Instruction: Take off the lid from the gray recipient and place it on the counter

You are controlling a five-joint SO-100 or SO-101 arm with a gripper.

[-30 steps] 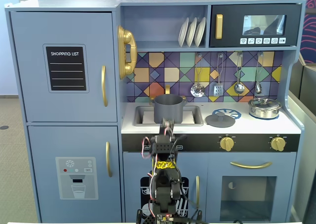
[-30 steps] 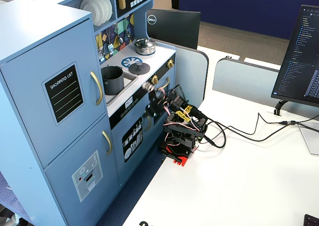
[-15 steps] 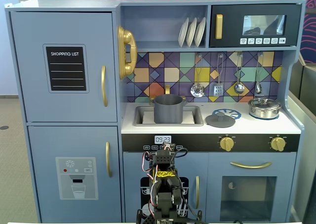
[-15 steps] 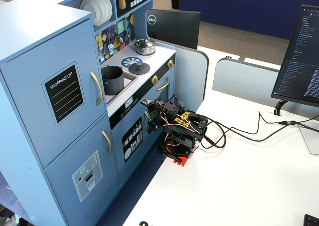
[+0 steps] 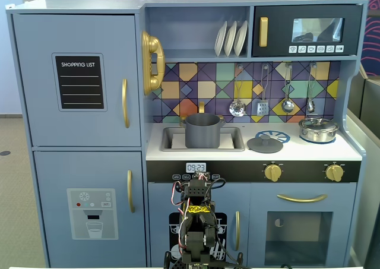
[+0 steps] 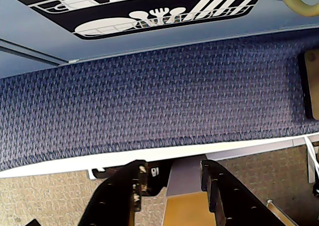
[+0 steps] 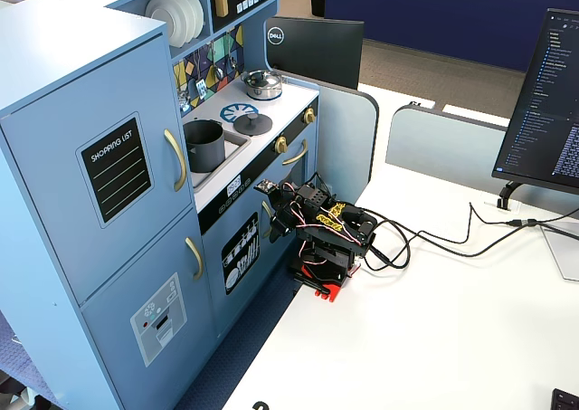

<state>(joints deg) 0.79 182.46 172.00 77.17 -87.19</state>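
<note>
The dark gray lid [image 5: 265,143] lies flat on the pale counter [image 5: 350,152], knob up, partly over the printed blue burner. It also shows in a fixed view [image 7: 245,122]. The gray pot [image 5: 202,130] stands uncovered in the sink to its left, and shows in a fixed view [image 7: 204,145]. My arm [image 5: 196,218] is folded low in front of the kitchen's lower doors, far below the counter. My gripper [image 6: 172,168] points down at the table edge and the blue carpet. Its jaws stand apart and hold nothing. It shows by the dishwasher door [image 7: 274,218].
A small shiny steel pot [image 5: 318,129] with its lid stands at the counter's right. Utensils [image 5: 262,107] hang above the counter. A monitor [image 7: 543,102] and cables [image 7: 434,238] are on the white table [image 7: 434,338] to the arm's right.
</note>
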